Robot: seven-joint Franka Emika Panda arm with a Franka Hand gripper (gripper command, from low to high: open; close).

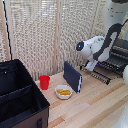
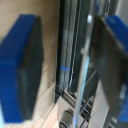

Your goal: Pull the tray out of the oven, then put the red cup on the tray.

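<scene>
Your white robot arm reaches toward the boxy black-and-silver toaster oven (image 1: 119, 54) at the exterior view's far right, and its gripper (image 1: 91, 65) hangs just at the oven's front, where the flat dark metal tray of thin parallel bars (image 1: 100, 74) juts out low over the pale wooden surface (image 1: 95, 102). In the wrist view the gripper's two blue padded fingers (image 2: 20, 70) stand only slightly apart with nothing between them but blurred metal bars (image 2: 75, 60); you are not yet holding the tray. Judge the tray as stiff, light and slick: thin wire that will not bend, but may slip or jam if pulled off-centre, so take it at the middle of its front bar and pull straight. The small bright red plastic cup (image 1: 44, 82) stands upright well to the exterior view's left, near a large black fabric case (image 1: 19, 97). It looks light, smooth and tapered, easy to tip or squeeze, so grip it at the rim or around its body with gentle pressure. Between cup and oven sit a white bowl with yellow pieces (image 1: 63, 92) and an upright dark-blue flat panel (image 1: 72, 76). A pale woven screen (image 1: 45, 30) forms the backdrop.
</scene>
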